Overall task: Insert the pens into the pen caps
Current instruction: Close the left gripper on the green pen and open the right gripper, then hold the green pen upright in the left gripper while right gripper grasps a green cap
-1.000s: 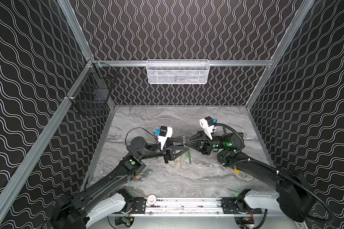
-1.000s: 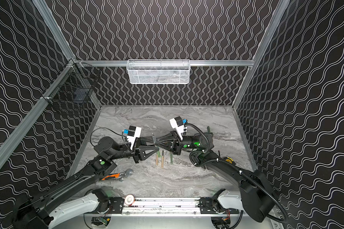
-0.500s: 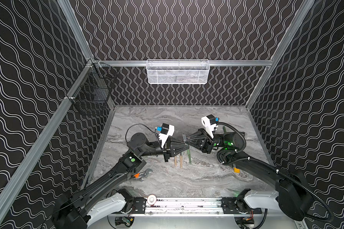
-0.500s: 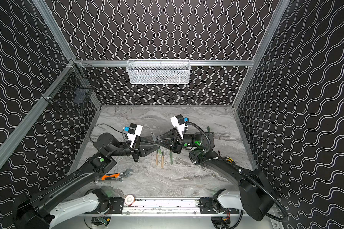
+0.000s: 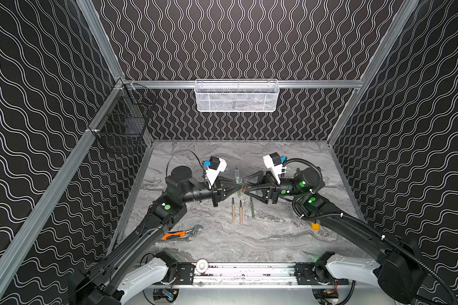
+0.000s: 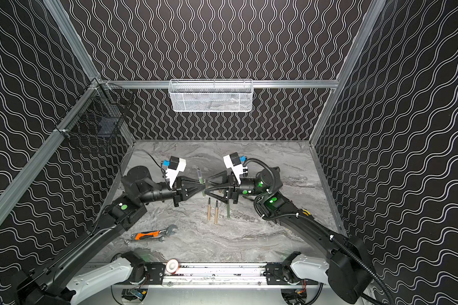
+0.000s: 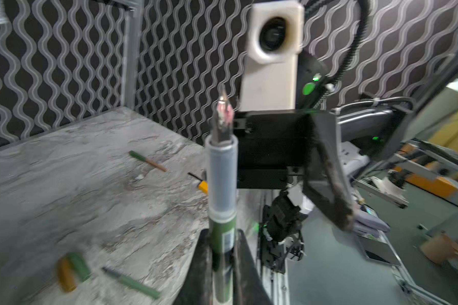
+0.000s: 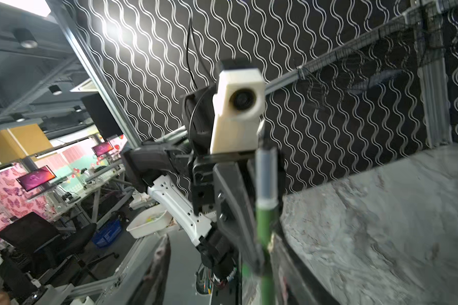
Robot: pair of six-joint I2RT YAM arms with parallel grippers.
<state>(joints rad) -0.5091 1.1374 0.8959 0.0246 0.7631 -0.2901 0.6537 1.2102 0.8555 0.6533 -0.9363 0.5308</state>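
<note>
Two black arms meet tip to tip above the grey, marble-patterned worktop (image 5: 275, 237) in both top views. The left gripper (image 5: 240, 188) has its pointed jaws pinched shut on a slim green pen (image 5: 237, 177), which stands upright with its dark nib on top. The right gripper (image 5: 245, 185) faces it with jaws spread in a V, gripping nothing. Just in front, a tan pen (image 5: 233, 211), a second tan pen (image 5: 240, 214) and a loose green pen (image 5: 252, 210) lie side by side. A steel wrench (image 5: 181, 233) with an orange handle lies nearer the left arm.

From the left wrist, the green pen (image 7: 222, 235) rises between the jaws: a matte green barrel, then a clear tube, then a tapered dark nib. Beyond it a stubby tan cap (image 7: 66, 274) and a green cap (image 7: 79, 265) lie touching on the worktop.

The right wrist view is blurred. The green pen (image 8: 265, 219) stands just beside one spread jaw; whether they touch I cannot tell.
</note>
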